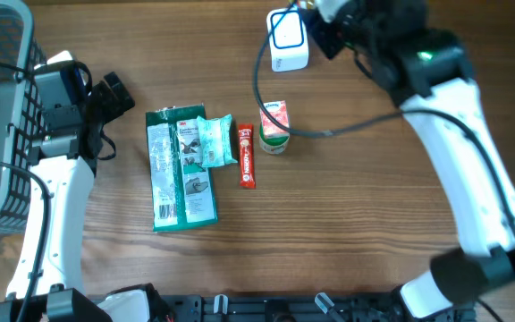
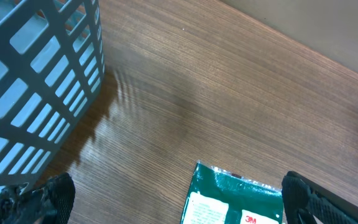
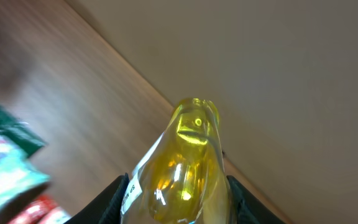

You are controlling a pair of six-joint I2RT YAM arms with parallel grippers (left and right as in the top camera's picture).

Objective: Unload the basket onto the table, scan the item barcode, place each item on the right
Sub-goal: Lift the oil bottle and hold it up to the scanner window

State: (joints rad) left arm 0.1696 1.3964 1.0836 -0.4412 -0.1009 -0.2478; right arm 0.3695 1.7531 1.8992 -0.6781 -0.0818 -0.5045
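Right gripper point(image 3: 176, 202) clamped on see-through yellow item, table's 12 o'clock. I judge it rigid, slick: hold mid-body. Left gripper point(image 2: 179, 198) spread wide, empty.

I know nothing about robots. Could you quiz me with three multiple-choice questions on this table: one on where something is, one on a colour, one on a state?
1. The red stick lies:
A) at the table's right edge
B) between the teal packet and the small carton
C) under the right arm

2. The object in the right gripper is:
A) blue
B) black
C) yellow

3. The left gripper is:
A) open and empty
B) shut on a packet
C) shut on nothing

Answers:
1. B, the overhead view shows it between them.
2. C, the right wrist view shows it see-through yellow between the fingers.
3. A, its fingers stand wide apart with nothing between them.
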